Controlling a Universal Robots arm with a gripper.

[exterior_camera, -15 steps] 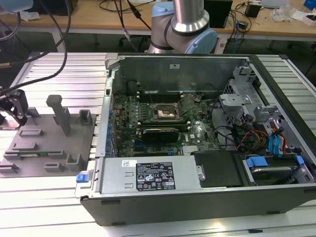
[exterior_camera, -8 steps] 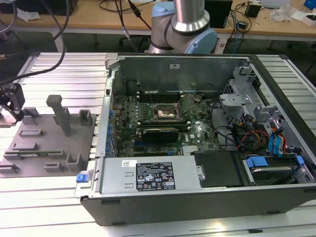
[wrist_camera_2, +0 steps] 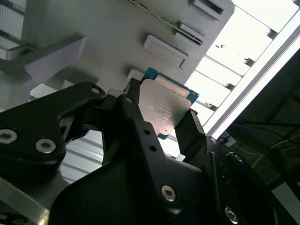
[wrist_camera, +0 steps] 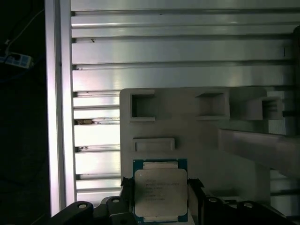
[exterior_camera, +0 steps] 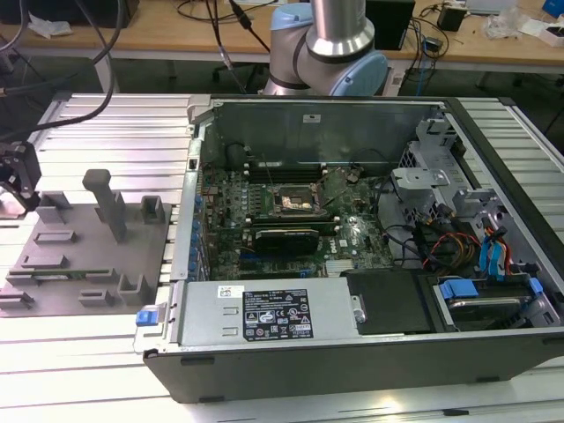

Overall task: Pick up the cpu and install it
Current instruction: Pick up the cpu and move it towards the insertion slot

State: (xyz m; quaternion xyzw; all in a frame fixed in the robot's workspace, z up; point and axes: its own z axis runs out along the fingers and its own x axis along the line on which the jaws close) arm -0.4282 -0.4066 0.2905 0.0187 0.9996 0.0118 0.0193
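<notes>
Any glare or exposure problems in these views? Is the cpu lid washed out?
Exterior view: table slats blow out white in the foreground, case interior is evenly lit. Second wrist view: slats behind are clipped, the cpu lid shows mild sheen only. First wrist view: dim overall, cpu evenly lit, no hotspot.

An arm (exterior_camera: pixel 328 40) rises at the far side; my black gripper (exterior_camera: pixel 16 187) hangs at the exterior view's left, fingers (wrist_camera_2: pixel 188 127) clamped against the cpu (wrist_camera_2: pixel 164 105) edges.
</notes>
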